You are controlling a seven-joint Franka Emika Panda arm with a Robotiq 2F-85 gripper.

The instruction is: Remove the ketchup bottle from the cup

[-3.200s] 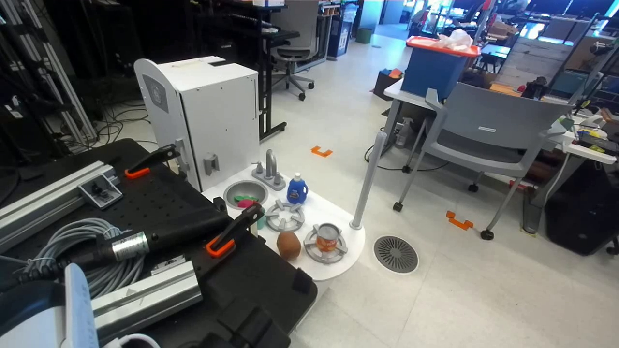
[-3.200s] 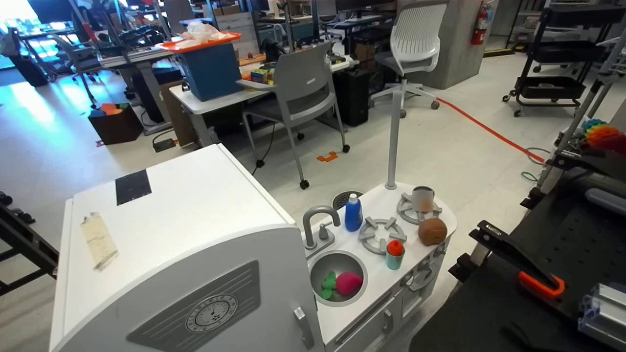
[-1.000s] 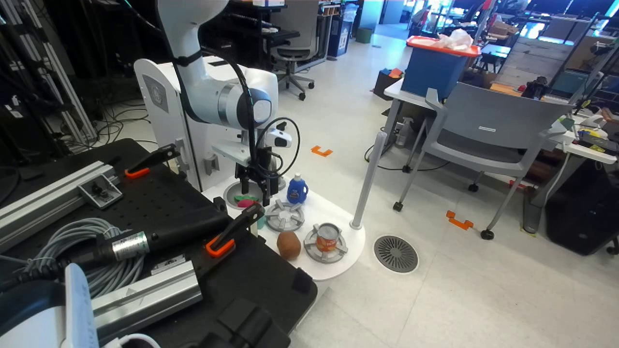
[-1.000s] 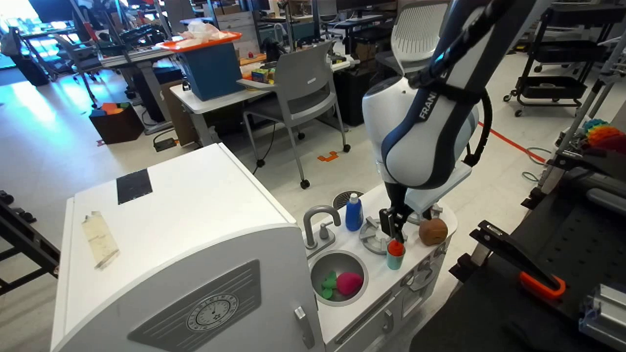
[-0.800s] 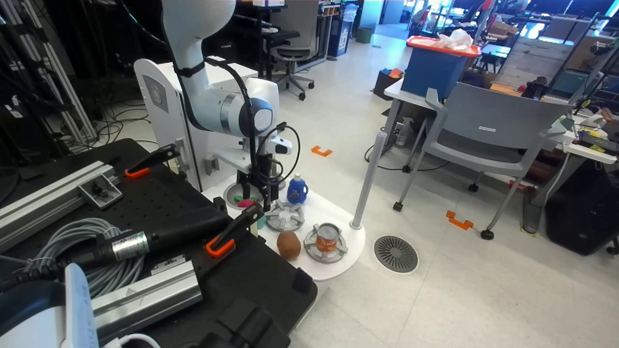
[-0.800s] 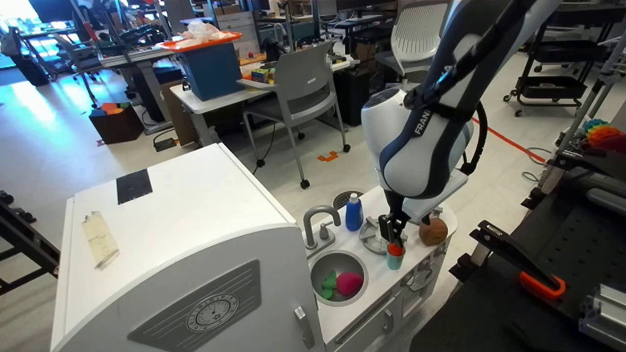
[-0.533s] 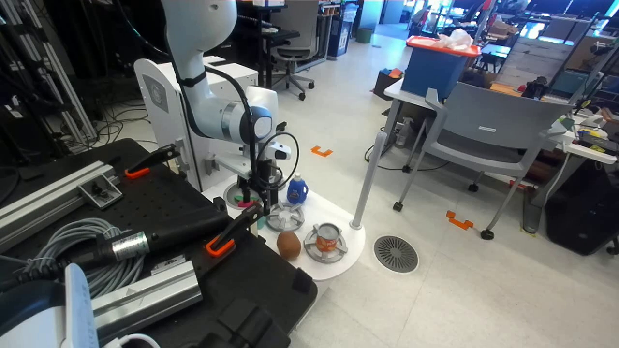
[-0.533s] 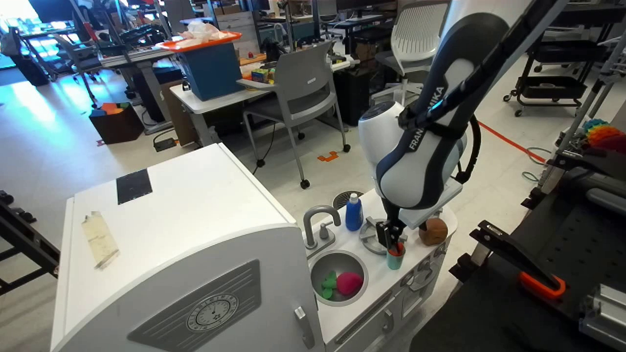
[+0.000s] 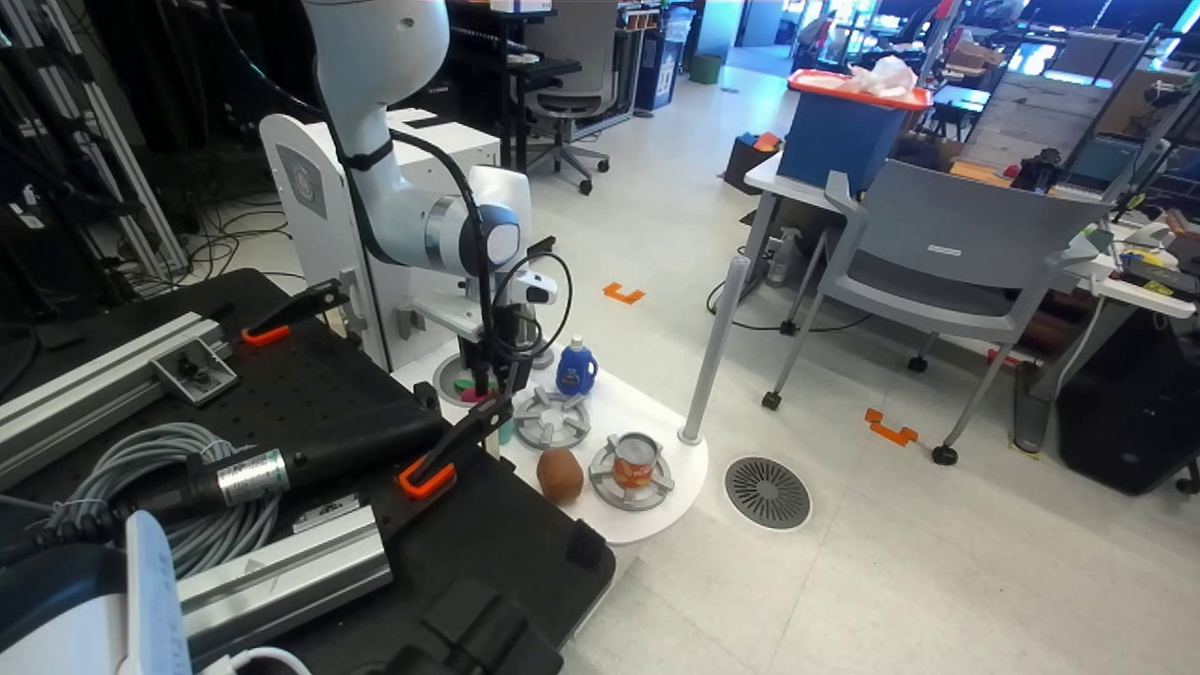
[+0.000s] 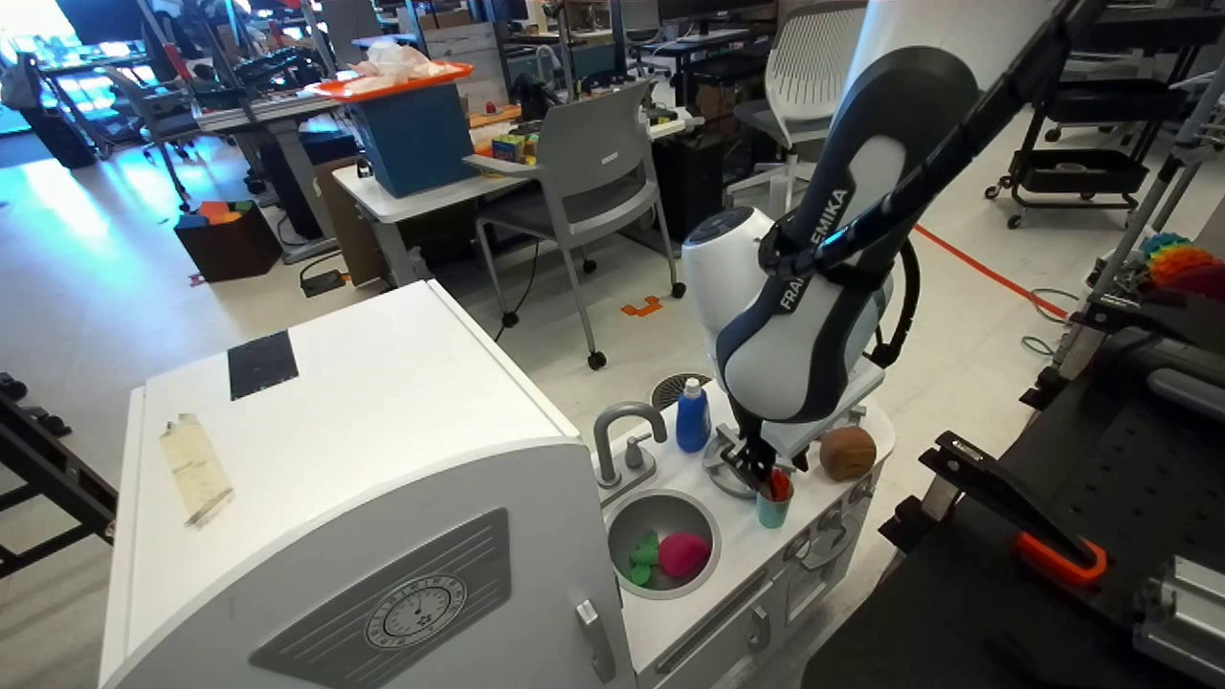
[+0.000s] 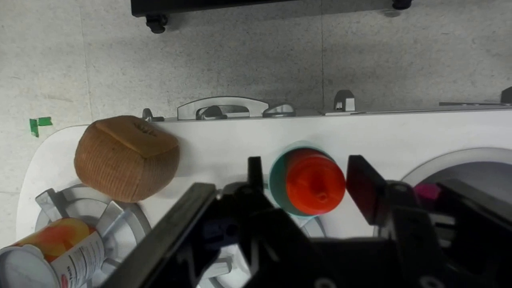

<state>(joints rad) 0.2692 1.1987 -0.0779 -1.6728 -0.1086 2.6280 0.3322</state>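
The red ketchup bottle (image 11: 316, 184) stands inside the teal cup (image 11: 280, 188), close to the rim on the sink side. In an exterior view its red top (image 10: 781, 484) pokes out of the cup (image 10: 772, 513). My gripper (image 11: 305, 176) points down with a finger on either side of the bottle. A gap separates the left finger (image 11: 255, 172) from it; the right finger (image 11: 362, 188) is very near or touching. The jaws are partly open. In an exterior view the gripper (image 9: 500, 382) and a clamp hide the bottle, and little of the cup shows.
A brown ball (image 11: 127, 158) and a can (image 9: 635, 459) on a burner share the white counter. The blue jug (image 10: 692, 418) and faucet (image 10: 627, 421) stand behind. A sink (image 10: 627, 522) holds a pink toy (image 10: 683, 555). A black clamp (image 9: 469, 436) sits near the cup.
The arm has come into view and lowered over the cup, then shifted slightly toward the sink. The fingers look a little nearer each other. Cup and counter objects stay in place.
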